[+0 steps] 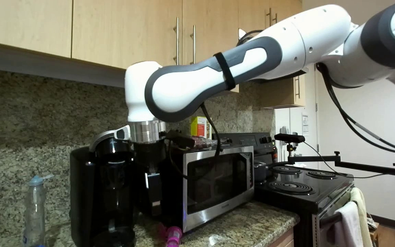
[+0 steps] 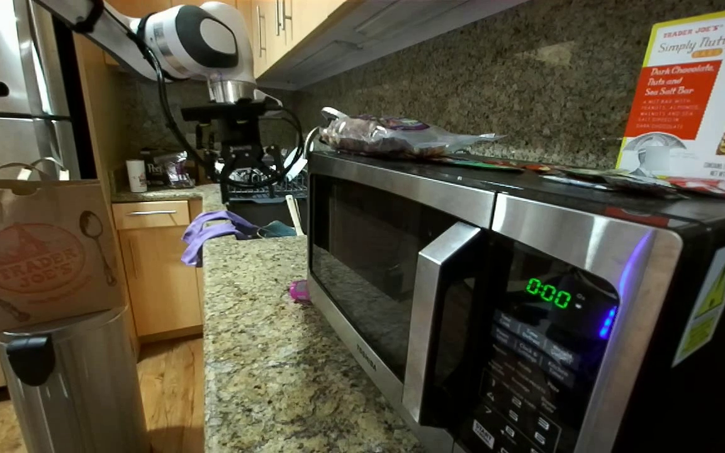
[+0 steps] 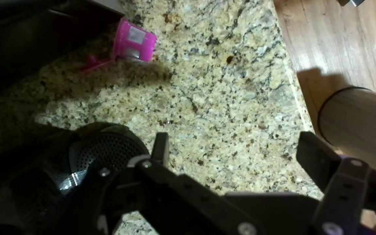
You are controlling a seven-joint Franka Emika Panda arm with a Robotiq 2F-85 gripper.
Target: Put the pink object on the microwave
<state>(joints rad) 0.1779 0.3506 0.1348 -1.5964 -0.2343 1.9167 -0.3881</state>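
Note:
The pink object [image 3: 135, 42] is a small magenta cup with light window patches, lying on its side on the counter. It also shows in both exterior views [image 1: 174, 236] [image 2: 299, 291], by the near bottom corner of the microwave. The silver microwave [image 1: 218, 215] with dark glass door stands on the counter; its handle and panel show in an exterior view [image 2: 441, 314]. My gripper [image 3: 233, 140] is open and empty above the counter, its fingers wide apart. In the wrist view the pink object is up and left of the fingers, not touching them. The gripper also shows in both exterior views [image 1: 154, 202] [image 2: 248, 179].
A black coffee maker [image 1: 103, 199] stands close beside the gripper. A bag of food [image 2: 387, 135], flat packets [image 2: 620, 181] and a snack box [image 2: 677, 94] are on the microwave top. A bottle [image 1: 35, 212] stands by the wall. The counter edge [image 3: 289, 75] drops to the floor.

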